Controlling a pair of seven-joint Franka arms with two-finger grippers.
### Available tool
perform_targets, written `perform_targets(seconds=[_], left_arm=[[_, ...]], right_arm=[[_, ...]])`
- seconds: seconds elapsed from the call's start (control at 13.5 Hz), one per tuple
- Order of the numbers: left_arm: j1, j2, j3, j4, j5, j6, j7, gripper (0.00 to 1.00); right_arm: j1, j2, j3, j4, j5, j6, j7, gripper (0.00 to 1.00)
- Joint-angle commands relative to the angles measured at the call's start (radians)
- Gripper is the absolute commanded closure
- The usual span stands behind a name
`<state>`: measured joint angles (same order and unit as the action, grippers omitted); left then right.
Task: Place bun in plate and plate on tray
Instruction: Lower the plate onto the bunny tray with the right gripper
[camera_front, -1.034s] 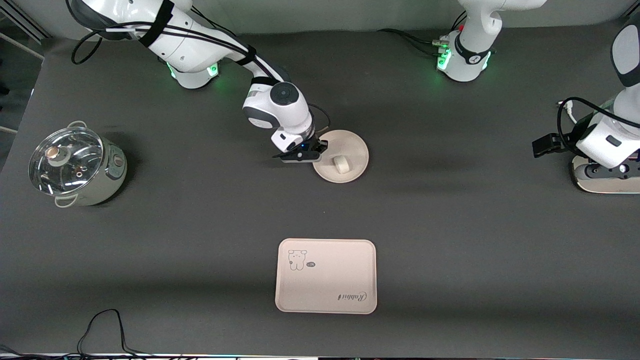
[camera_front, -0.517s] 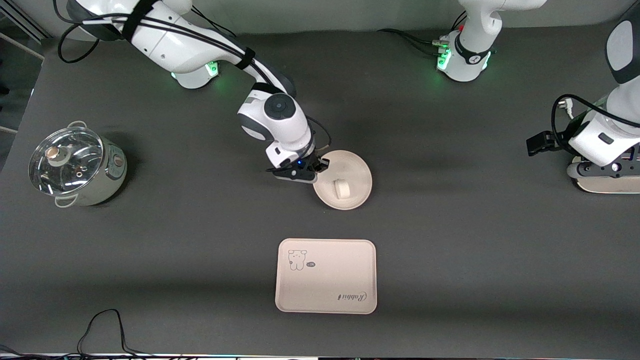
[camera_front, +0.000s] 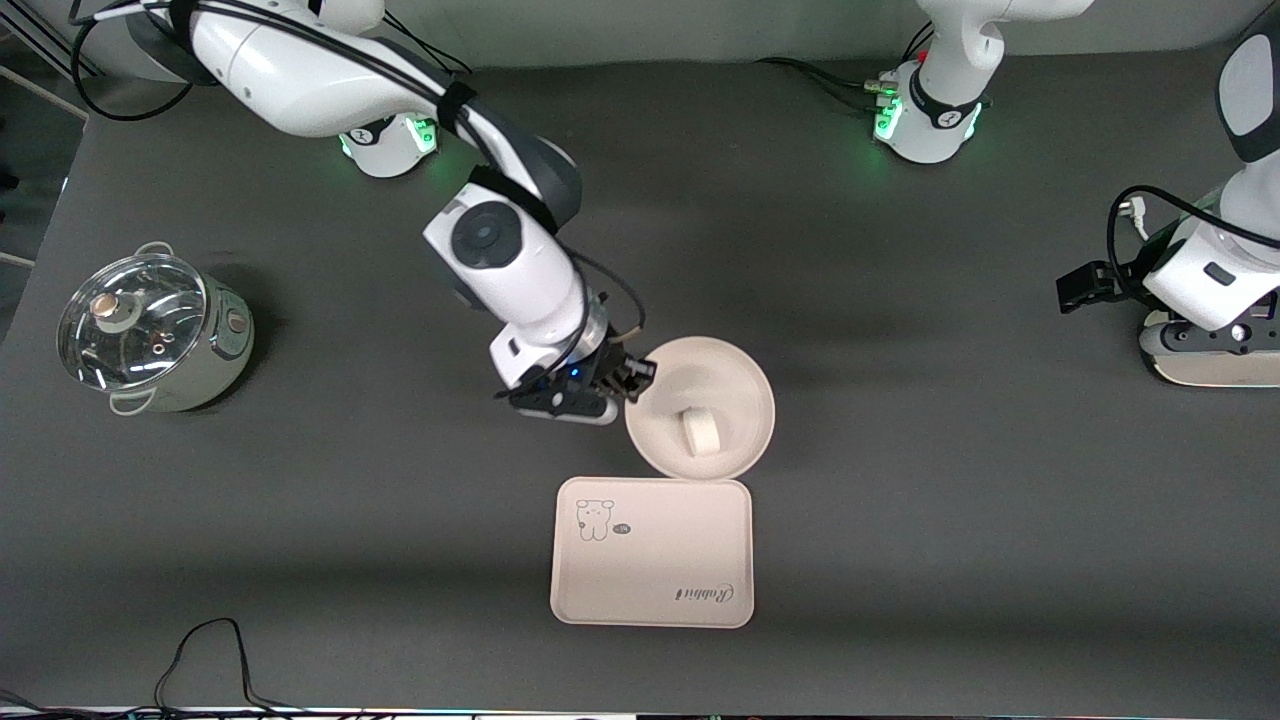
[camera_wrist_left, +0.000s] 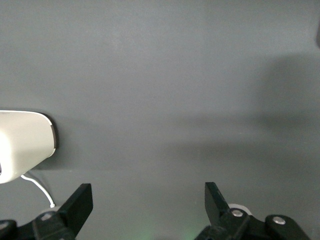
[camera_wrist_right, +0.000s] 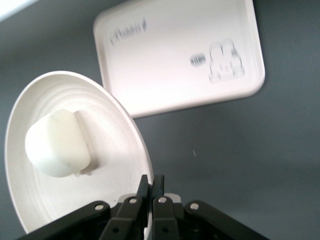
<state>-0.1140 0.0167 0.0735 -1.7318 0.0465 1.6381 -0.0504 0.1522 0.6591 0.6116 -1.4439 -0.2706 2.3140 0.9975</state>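
While one bun (camera_front: 700, 431) sits in one plate (camera_front: 738, 380), the right gripper (camera_front: 628, 378) pinches its rim above one tray (camera_front: 651, 570). Left gripper (camera_wrist_left: 145, 210) waits, jaws apart.

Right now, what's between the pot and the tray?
Only bare dark table lies between the pot and the tray, as the front view shows.

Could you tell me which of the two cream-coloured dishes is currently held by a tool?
The round plate with the bun in it; the right tool grips its rim. The rectangular tray lies untouched.
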Motion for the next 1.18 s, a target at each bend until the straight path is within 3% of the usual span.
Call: perform_targets(seconds=[0.0, 0.3, 0.59, 0.89, 1.11], left_arm=[[-0.004, 0.008, 0.003, 0.032, 0.000, -0.020, -0.014, 0.00], [-0.018, 0.039, -0.017, 0.054, -0.008, -0.014, -0.054, 0.00], [-0.015, 0.040, -0.015, 0.052, -0.007, -0.014, -0.055, 0.00], [-0.007, 0.039, -0.015, 0.051, -0.005, -0.015, -0.054, 0.00], [-0.007, 0.039, -0.015, 0.051, -0.005, -0.015, -0.054, 0.00]], right_arm=[[0.010, 0.106, -0.027, 0.172, 0.031, -0.019, -0.129, 1.00], [0.004, 0.319, -0.035, 0.393, 0.051, 0.022, -0.269, 1.00], [0.003, 0.493, -0.056, 0.440, 0.050, 0.253, -0.350, 1.00], [0.010, 0.524, -0.107, 0.451, 0.048, 0.266, -0.367, 1.00], [0.012, 0.530, -0.110, 0.441, 0.044, 0.266, -0.419, 0.96]])
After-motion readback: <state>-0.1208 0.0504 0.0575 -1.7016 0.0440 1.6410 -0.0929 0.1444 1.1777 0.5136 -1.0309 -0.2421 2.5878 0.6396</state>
